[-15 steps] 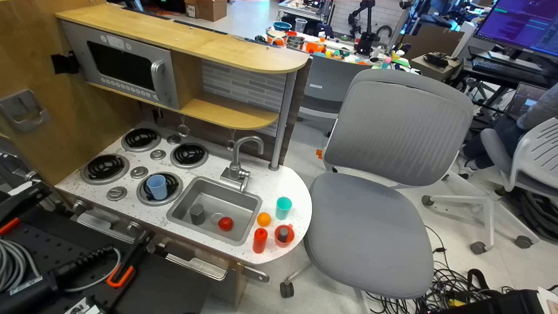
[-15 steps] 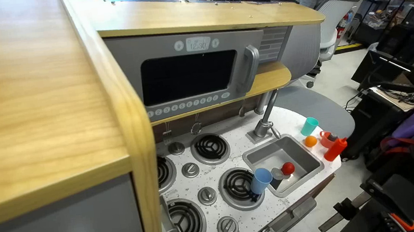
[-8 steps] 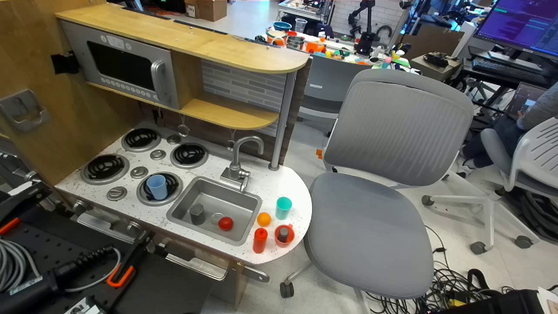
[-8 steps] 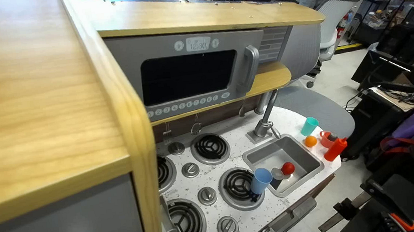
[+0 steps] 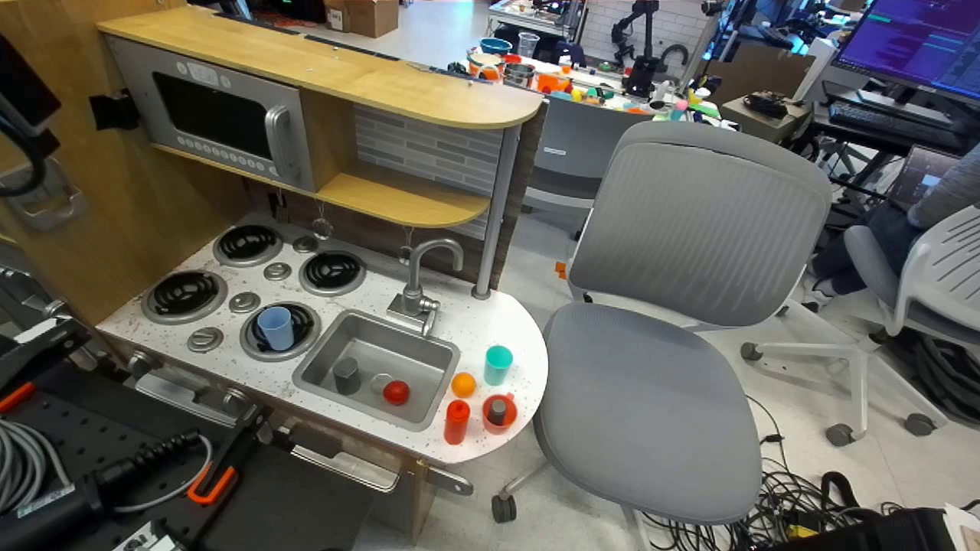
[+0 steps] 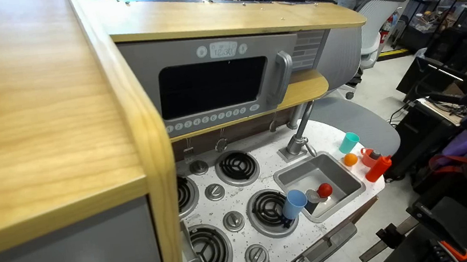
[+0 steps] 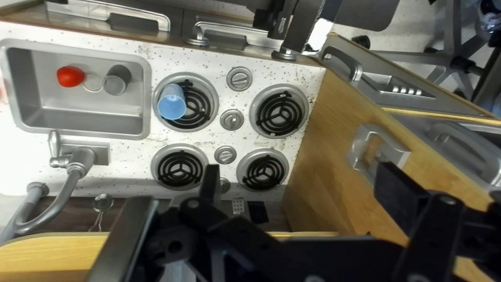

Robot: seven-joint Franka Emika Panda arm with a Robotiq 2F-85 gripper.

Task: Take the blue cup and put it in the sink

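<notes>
The blue cup [image 5: 276, 328] stands on the burner beside the sink. It also shows in an exterior view [image 6: 294, 204] and in the wrist view [image 7: 172, 102]. The grey sink [image 5: 448, 357] is set in the white countertop and holds a red ball and a grey cup; its rim also shows in an exterior view [image 6: 355, 196] and in the wrist view [image 7: 147, 98]. My gripper [image 7: 299, 172] is open and empty, its fingers wide apart, high above the counter and away from the blue cup. In an exterior view, only a dark part of the arm [image 5: 27, 99] shows at the left edge.
A curved faucet [image 5: 417, 279] rises behind the sink. A microwave shelf [image 5: 321, 61] overhangs the back, and a wooden side panel [image 7: 328, 156] bounds the burners. A teal cup [image 5: 498, 365], orange ball [image 5: 463, 385], red bottle [image 5: 456, 422] and red cup [image 5: 499, 414] stand beyond the sink.
A dark part of the arm has come into an exterior view at the upper left edge, and a dark shape has come in at the right edge elsewhere. The cup and sink are unchanged.
</notes>
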